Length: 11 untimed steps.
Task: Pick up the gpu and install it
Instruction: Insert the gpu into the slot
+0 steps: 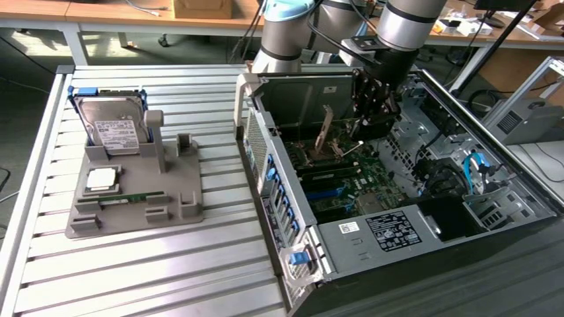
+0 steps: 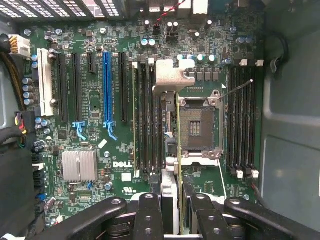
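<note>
So the gripper (image 2: 176, 212) is partway closed, pinching the gpu (image 2: 171, 76) edge-on between its fingers, inside the open computer case (image 1: 264, 158), over the Dell motherboard (image 2: 90, 100) right beside the CPU socket (image 2: 200, 122).

The arm (image 1: 407, 23) is reached down from above, and the wrist is pointed straight down. The gripper (image 1: 374, 117) is held low. Its fingers (image 2: 150, 215) are pressed onto the gpu (image 2: 172, 75) from both sides.
</note>
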Motion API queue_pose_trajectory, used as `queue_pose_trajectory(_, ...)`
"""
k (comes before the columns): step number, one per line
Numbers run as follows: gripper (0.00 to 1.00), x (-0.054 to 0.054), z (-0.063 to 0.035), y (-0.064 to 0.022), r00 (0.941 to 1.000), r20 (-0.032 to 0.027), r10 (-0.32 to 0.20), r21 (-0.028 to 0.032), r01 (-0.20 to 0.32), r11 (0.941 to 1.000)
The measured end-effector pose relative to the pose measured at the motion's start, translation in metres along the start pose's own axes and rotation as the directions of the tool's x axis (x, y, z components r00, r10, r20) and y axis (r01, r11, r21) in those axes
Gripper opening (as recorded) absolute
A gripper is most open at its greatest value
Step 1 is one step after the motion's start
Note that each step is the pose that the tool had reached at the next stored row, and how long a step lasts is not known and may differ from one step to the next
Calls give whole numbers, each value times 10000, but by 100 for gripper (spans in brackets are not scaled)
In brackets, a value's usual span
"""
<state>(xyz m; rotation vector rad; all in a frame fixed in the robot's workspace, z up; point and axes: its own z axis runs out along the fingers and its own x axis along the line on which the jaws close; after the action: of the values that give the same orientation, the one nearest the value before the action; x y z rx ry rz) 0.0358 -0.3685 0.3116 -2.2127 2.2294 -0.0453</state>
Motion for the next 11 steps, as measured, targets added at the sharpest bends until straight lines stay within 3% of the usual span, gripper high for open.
queue_pose_trajectory(3, 27, 0, 1, 0, 10000, 58, 1, 0, -1, 10000)
queue_pose_trajectory(4, 27, 0, 1, 0, 9996, 275, 5, -2, -5, 10000)
queue_pose_trajectory(6, 27, 0, 1, 0, 9981, 618, 13, -5, -13, 10000)
queue_pose_trajectory(7, 27, 0, 2, 0, 9978, 664, 15, -5, -14, 10000)
queue_pose_trajectory(10, 27, 0, 1, 0, 9978, 663, 16, -24, -14, 10000)
queue_pose_trajectory(11, 27, 0, 4, 0, 9978, 665, 19, -136, -10, 9999)
